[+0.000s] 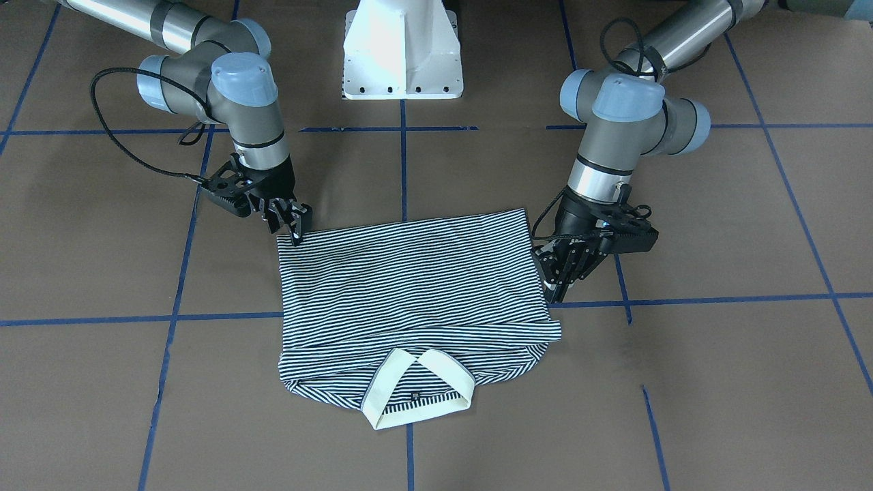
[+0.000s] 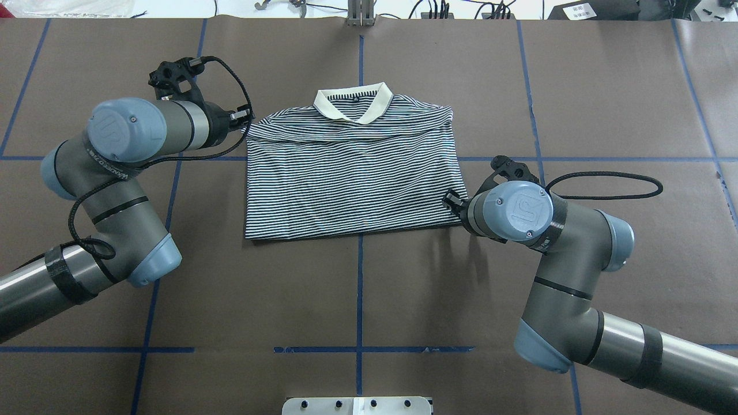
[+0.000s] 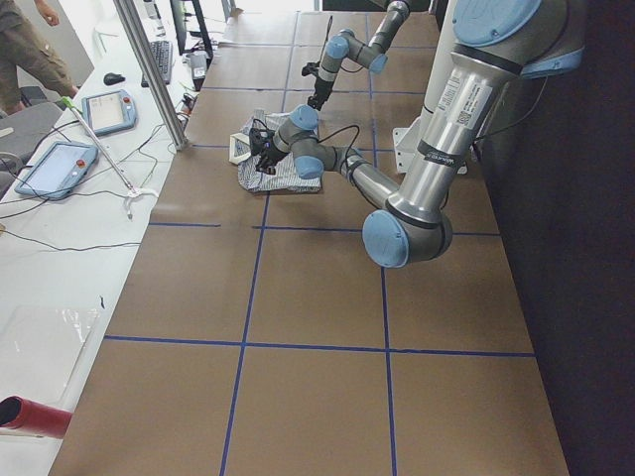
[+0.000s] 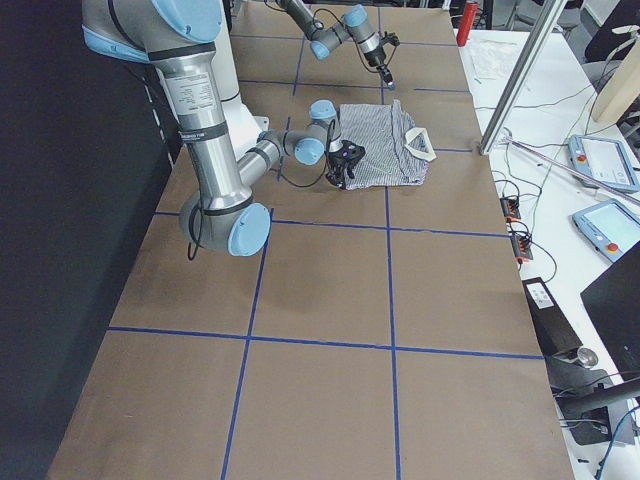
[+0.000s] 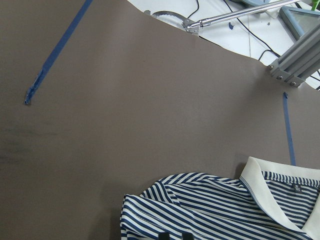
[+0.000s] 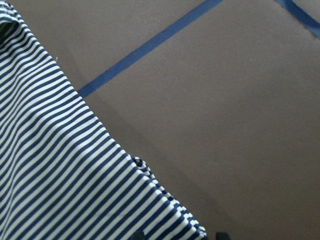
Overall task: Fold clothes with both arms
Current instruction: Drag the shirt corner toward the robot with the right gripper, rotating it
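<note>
The striped polo shirt [image 1: 409, 286] lies flat on the brown table, its cream collar [image 1: 416, 385] on the side away from the robot. It also shows in the overhead view [image 2: 351, 178]. My left gripper [image 1: 554, 294] is raised above the shirt's folded shoulder edge [image 2: 247, 118]. In the left wrist view its tips [image 5: 175, 237] sit close together above the striped cloth. My right gripper [image 1: 297, 235] is at the hem corner nearest the robot [image 2: 450, 202]. In the right wrist view its tips [image 6: 178, 235] stand apart with the cloth corner [image 6: 60, 165] between them.
The white pedestal base [image 1: 402, 54] stands behind the shirt. Blue tape lines [image 2: 360, 288] grid the table. An aluminium post [image 3: 149, 69] and teach pendants [image 3: 55, 164] sit past the far table edge.
</note>
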`<control>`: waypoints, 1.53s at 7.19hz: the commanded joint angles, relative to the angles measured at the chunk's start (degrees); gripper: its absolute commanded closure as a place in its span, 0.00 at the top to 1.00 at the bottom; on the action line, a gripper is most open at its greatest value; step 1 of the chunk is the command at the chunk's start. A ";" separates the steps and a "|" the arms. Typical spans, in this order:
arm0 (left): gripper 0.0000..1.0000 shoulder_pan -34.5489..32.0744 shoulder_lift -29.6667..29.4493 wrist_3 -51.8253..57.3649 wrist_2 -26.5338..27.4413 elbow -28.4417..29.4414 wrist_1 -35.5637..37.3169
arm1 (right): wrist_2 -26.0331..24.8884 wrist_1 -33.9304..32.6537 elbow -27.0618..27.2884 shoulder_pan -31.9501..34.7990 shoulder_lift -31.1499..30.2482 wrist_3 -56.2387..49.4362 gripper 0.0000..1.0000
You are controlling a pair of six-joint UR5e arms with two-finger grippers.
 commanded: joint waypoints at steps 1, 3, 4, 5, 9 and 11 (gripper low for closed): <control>0.21 -0.09 0.06 0.03 0.06 0.04 0.00 | 0.00 0.00 0.19 0.05 -0.12 -0.02 0.07; 0.21 -0.09 0.06 0.03 0.06 0.13 0.00 | 0.09 0.00 0.80 0.14 -0.13 -0.02 0.00; 0.21 -0.09 0.06 0.03 0.06 0.04 0.00 | 0.17 -0.17 2.46 0.23 -0.65 -0.02 0.00; 0.21 0.00 -0.02 0.03 -0.03 0.04 0.09 | 0.52 -2.44 7.78 -0.38 -3.61 0.06 0.00; 0.21 0.26 -0.11 -0.06 -3.54 -1.27 -0.17 | 1.49 -22.70 33.20 -21.24 -14.45 6.21 0.00; 0.21 1.05 0.94 -1.45 -6.60 -3.63 -0.17 | 4.29 -27.42 34.99 -29.61 -14.54 9.45 0.33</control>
